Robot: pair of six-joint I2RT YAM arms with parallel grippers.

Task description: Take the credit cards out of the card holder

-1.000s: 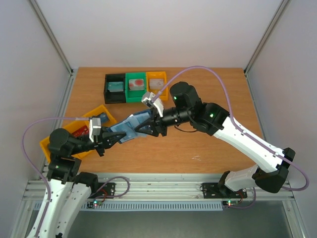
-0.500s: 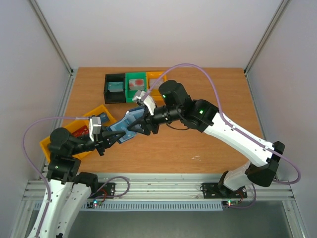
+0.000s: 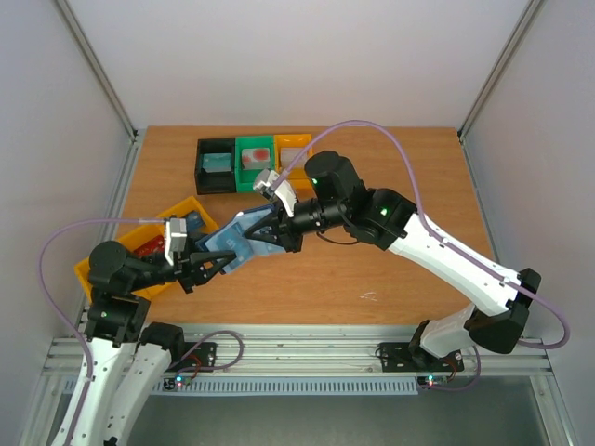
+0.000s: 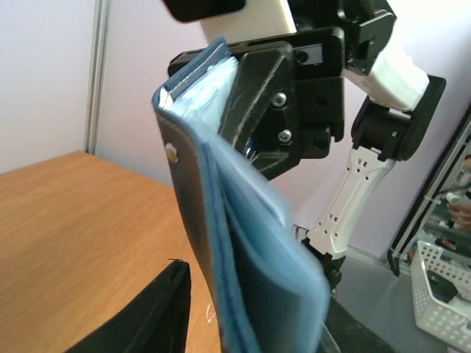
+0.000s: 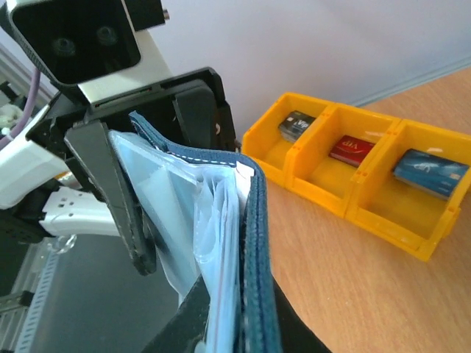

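The slate-blue card holder (image 3: 237, 243) hangs above the table between my two grippers. My left gripper (image 3: 206, 265) is opening around its near end, and in the left wrist view (image 4: 254, 331) the holder (image 4: 250, 243) stands on edge between the jaws. My right gripper (image 3: 263, 232) is shut on the far end. In the right wrist view (image 5: 235, 331) the holder (image 5: 254, 243) gapes a little, showing pale shiny pocket pages (image 5: 213, 220). A whitish edge (image 5: 246, 173) shows at the top of the pages. I cannot make out a card inside.
A yellow three-part bin (image 3: 102, 265) lies at the left; in the right wrist view its rim (image 5: 331, 202) surrounds a black (image 5: 296, 125), a red (image 5: 352, 149) and a blue card (image 5: 430, 173). Black (image 3: 216, 165), green (image 3: 254, 160) and orange (image 3: 295, 153) bins stand at the back.
My right gripper has moved left with the holder's far end, bringing it closer to my left gripper. The left arm has barely moved.
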